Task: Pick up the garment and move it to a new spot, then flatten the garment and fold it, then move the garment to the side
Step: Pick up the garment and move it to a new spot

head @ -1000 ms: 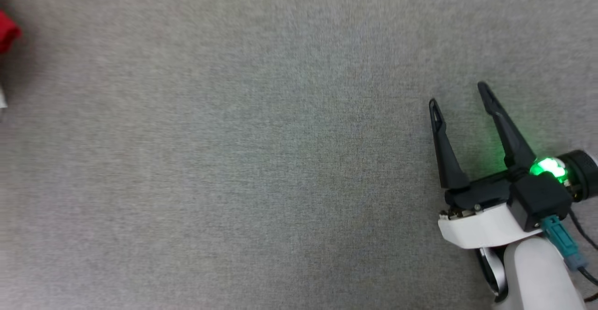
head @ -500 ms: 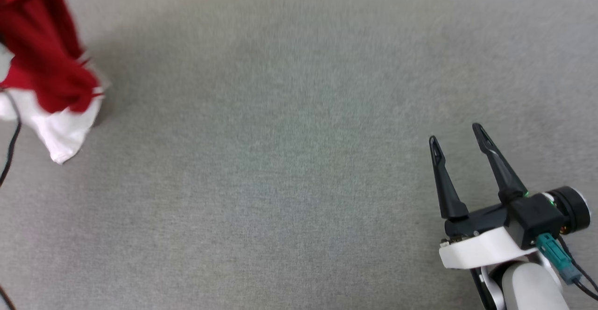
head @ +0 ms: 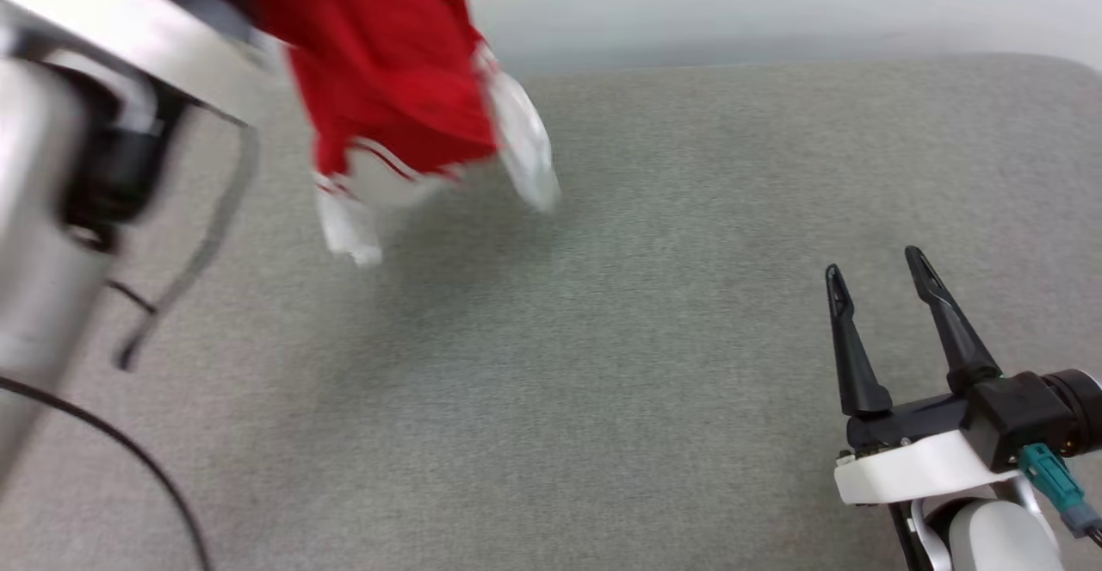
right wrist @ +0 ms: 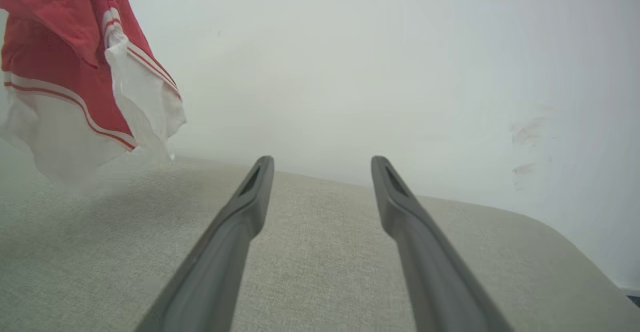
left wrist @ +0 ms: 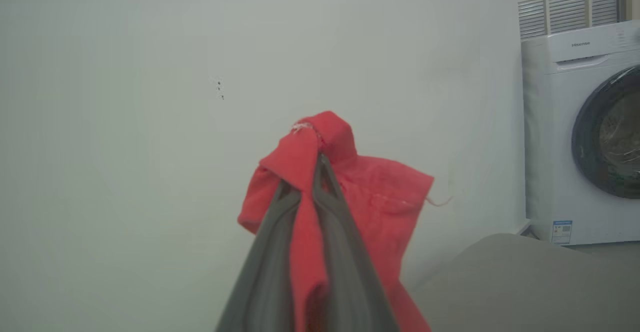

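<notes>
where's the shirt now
The garment hangs at the head view's upper left, pinched in the left gripper over the grey surface, apart from the right gripper.

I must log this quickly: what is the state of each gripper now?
Left gripper: closed, holding the garment.
Right gripper: open, holding nothing.

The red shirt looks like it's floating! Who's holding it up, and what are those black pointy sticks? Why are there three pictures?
It's a robot with two arms. The black sticks are its fingers, two on each gripper, which is the robot's kind of hand. One picture comes from a camera on its head, looking down. The other two come from cameras on its wrists. The left gripper is pinched shut on the red shirt, so the shirt hangs in the air over the grey padded surface. The right gripper is open and holds nothing. The white box in the left wrist picture is a washing machine.
</notes>
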You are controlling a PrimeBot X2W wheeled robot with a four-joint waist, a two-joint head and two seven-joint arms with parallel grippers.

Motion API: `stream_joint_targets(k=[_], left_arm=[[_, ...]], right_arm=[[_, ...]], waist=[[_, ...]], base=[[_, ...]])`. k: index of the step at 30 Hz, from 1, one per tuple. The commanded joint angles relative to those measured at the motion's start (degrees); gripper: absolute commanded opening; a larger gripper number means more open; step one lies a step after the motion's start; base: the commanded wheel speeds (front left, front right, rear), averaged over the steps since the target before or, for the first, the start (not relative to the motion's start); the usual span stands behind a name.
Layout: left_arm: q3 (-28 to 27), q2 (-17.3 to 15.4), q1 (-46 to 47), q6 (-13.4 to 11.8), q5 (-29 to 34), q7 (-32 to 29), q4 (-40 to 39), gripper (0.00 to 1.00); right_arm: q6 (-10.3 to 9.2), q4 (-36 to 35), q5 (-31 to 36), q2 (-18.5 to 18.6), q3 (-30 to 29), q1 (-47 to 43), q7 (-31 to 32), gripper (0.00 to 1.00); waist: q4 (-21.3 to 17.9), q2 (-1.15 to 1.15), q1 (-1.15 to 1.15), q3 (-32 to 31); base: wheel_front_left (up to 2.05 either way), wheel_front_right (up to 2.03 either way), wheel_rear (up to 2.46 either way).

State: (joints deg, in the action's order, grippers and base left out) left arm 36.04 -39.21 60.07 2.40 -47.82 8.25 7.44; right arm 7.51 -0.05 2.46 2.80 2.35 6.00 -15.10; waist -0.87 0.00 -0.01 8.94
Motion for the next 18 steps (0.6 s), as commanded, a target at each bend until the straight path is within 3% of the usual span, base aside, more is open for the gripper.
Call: stream_joint_targets(k=[1, 8, 14, 18], left_arm=[[1.35, 1.41, -1.67, -0.73, 1.01, 0.2, -1.06, 0.0], [13.88, 10.17, -11.01, -4.45, 6.92, -0.93, -5.2, 0.0], [26.02, 17.46, -20.2, -3.68, 10.12, -1.82, -1.08, 0.0], [30.79, 22.07, -24.52, -2.62, 10.05, -1.28, 3.74, 0.0]], right_arm=[[-0.04, -0.21, -0.29, 0.15, -0.2, -0.32, -0.1, 1.0], [-0.04, -1.0, -0.74, 0.15, -1.83, 0.02, -0.11, 1.0], [-0.04, -1.36, -1.16, 0.14, -2.99, 0.45, -0.1, 1.0], [-0.04, -1.37, -1.22, 0.14, -3.1, 0.12, -0.1, 1.0]], waist=[[-1.15, 0.0, 0.01, 0.01], [-5.05, 0.0, 0.01, 0.73], [-7.48, 0.0, 0.01, 1.36], [-7.97, 0.0, 0.01, 1.53]], base=[[0.0, 0.0, 0.0], [0.0, 0.0, 0.0], [0.0, 0.0, 0.0], [0.0, 0.0, 0.0]])
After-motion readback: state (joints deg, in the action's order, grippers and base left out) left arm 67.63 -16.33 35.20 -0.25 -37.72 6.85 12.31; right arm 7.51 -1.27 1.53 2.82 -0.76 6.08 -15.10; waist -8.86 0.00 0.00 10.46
